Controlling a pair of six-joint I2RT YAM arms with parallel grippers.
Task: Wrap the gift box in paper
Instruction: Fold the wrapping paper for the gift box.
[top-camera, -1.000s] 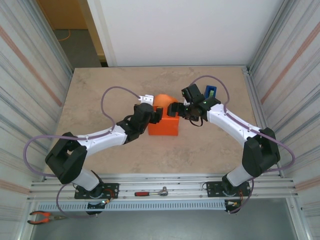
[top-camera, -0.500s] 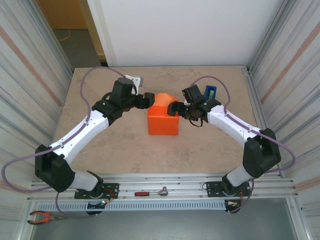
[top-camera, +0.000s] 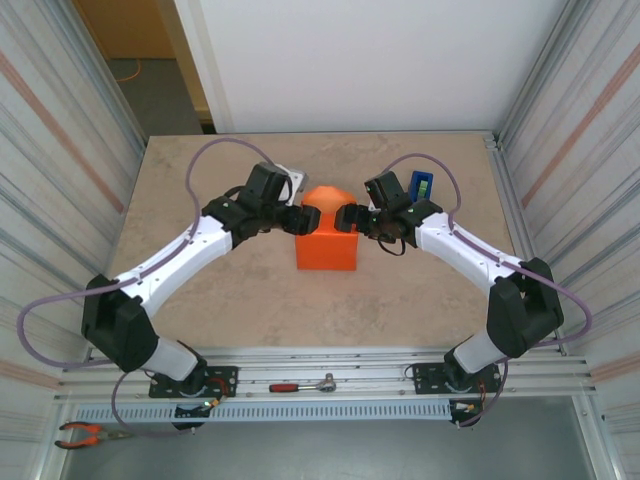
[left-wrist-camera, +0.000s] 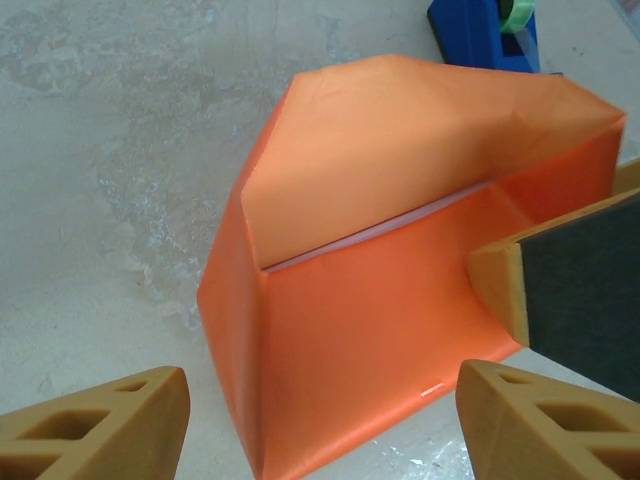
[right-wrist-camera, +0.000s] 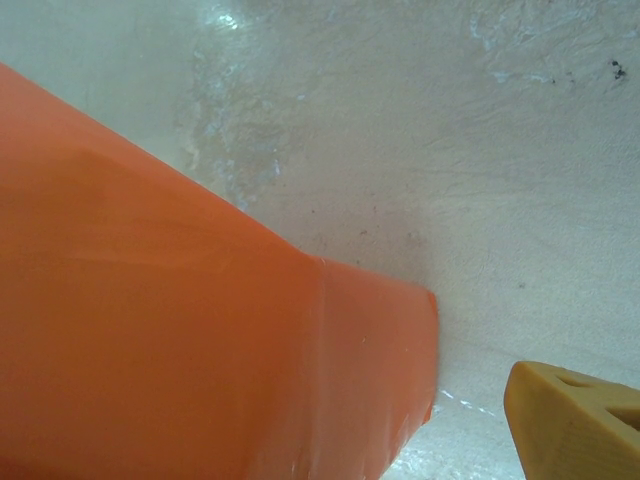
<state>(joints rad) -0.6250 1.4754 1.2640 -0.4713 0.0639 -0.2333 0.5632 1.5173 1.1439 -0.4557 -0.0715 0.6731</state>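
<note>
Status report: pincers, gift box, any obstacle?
Left pincer open, far-left of small orange paper-skinned gift box. Right pincer open, far-right. Far orange paper flap not folded down. Blue tape dispenser apart.

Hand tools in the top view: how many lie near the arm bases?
2. A red-handled ratchet lies on the rail at the near edge; orange-handled pliers lie at the bottom left corner. Others may be hidden.
</note>
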